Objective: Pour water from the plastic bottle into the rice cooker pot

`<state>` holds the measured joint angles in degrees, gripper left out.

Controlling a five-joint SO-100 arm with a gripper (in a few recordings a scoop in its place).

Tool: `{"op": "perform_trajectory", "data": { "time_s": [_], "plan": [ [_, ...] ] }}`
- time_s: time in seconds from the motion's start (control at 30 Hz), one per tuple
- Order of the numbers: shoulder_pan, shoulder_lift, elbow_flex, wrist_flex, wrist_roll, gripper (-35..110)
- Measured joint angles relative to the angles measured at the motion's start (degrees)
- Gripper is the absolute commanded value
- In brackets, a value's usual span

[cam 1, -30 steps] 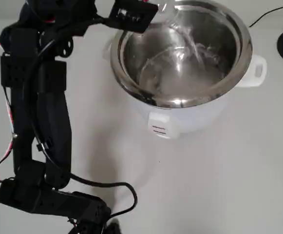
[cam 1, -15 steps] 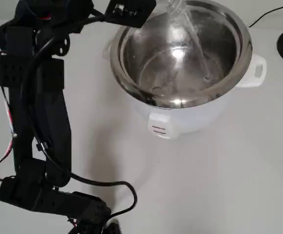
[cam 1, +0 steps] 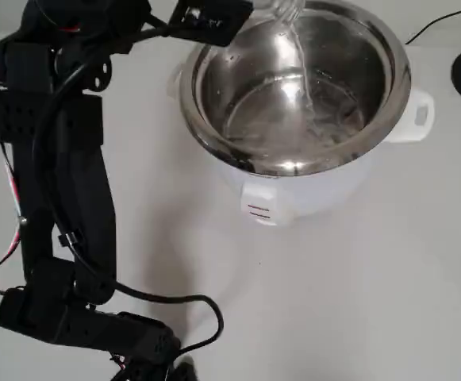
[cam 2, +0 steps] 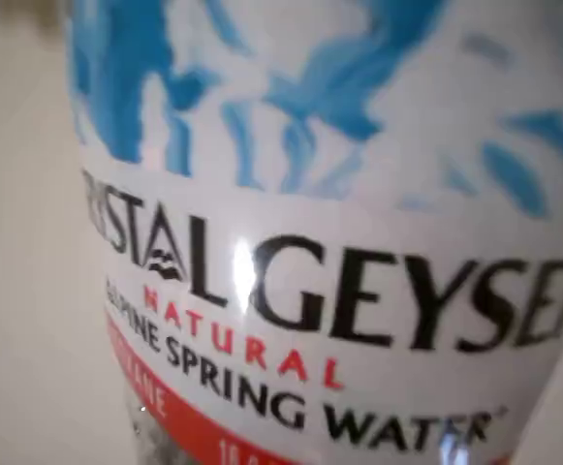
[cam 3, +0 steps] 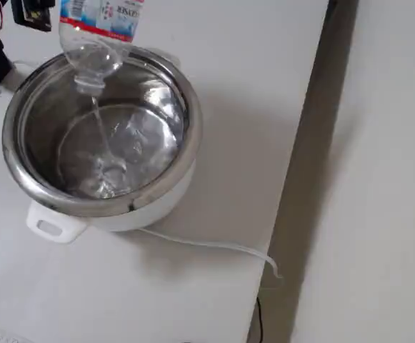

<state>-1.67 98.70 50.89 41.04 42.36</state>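
The jaws themselves were hidden, so their state could not be told, though the plastic bottle (cam 3: 96, 39) was held mouth-down above the rice cooker pot (cam 3: 186, 132), its label close against the wrist camera (cam 2: 300, 291). A thin stream of water (cam 3: 101, 132) was seen falling from the neck into the pot (cam 1: 397, 71), which was set on the white table (cam 1: 357, 302).

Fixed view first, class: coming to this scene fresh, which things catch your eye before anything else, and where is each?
The plastic bottle hangs upside down at the top left, its neck above the rice cooker pot. A thin stream of water falls from its mouth to the shiny pot floor. The wrist view shows the bottle's white label with blue splashes and black lettering.
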Motion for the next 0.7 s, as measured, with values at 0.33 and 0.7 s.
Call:
{"op": "perform_trajectory", "data": {
  "time_s": [0.33, 0.7],
  "plan": [
    [0.53, 0.00, 0.00, 1.49, 1.32, 8],
    [0.53, 0.00, 0.00, 3.25, 2.55, 8]
  ]
}}
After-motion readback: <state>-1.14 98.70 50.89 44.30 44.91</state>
